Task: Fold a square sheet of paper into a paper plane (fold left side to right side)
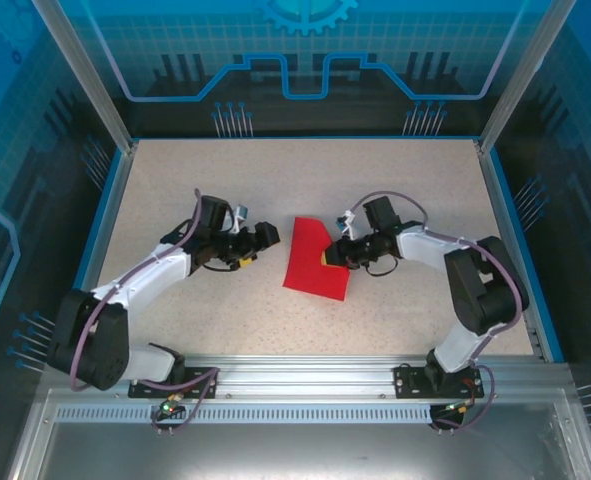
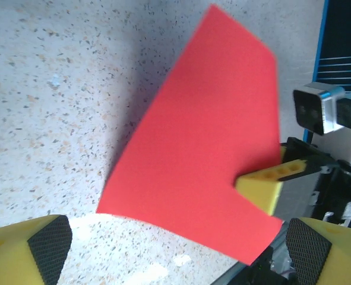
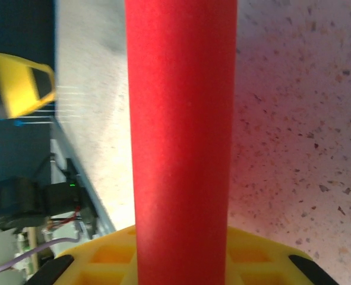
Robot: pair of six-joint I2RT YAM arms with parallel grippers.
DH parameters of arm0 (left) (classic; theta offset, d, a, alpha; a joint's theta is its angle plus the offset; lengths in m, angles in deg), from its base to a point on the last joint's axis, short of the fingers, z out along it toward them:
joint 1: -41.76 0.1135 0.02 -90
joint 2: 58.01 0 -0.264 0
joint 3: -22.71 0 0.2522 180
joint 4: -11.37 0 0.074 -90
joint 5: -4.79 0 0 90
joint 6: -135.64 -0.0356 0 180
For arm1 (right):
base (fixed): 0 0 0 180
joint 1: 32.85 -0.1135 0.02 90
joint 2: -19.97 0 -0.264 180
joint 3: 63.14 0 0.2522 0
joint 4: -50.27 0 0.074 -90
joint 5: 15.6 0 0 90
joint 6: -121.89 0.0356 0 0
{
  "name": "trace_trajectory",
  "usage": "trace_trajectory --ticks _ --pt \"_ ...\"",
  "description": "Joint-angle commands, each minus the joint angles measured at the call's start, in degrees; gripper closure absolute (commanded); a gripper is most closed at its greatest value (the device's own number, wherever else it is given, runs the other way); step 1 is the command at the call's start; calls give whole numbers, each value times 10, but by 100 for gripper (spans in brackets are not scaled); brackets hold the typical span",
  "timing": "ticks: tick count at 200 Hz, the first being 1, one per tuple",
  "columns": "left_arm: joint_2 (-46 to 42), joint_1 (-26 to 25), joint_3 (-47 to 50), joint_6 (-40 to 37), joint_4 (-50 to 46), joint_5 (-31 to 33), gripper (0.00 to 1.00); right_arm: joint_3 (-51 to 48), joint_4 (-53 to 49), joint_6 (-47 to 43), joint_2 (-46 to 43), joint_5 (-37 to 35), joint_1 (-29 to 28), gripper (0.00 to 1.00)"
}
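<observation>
The red sheet of paper [image 1: 310,262] lies in the middle of the table, its right edge lifted off the surface. My right gripper [image 1: 333,257] is shut on that raised edge; in the left wrist view its yellow finger [image 2: 269,180] rests on the red sheet [image 2: 199,148]. Seen from the right wrist, the paper [image 3: 181,130] runs as a curved red band up from the yellow fingers [image 3: 104,258]. My left gripper [image 1: 266,235] stands open just left of the sheet, apart from it, with its pads [image 2: 49,244] wide and nothing between them.
The speckled tabletop [image 1: 175,190] is bounded by blue rails and dark enclosure walls [image 1: 103,190]. A metal rail [image 1: 305,375] with both arm bases runs along the near edge.
</observation>
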Motion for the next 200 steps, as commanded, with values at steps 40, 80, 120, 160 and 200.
trace_trajectory --ticks 40,80,120,160,200 --pt "-78 38 14 -6 99 -172 1 -9 29 -14 -143 214 82 76" --pt "-69 37 -17 3 145 -224 2 46 -82 -91 -193 271 81 75" --pt "-56 1 -27 13 199 -255 4 75 -136 -115 -188 270 52 75" --pt "-69 -6 -23 15 210 -244 7 78 -140 -115 -173 258 53 75" --pt "-64 -15 -22 25 224 -250 19 78 -132 -109 -166 273 50 75"
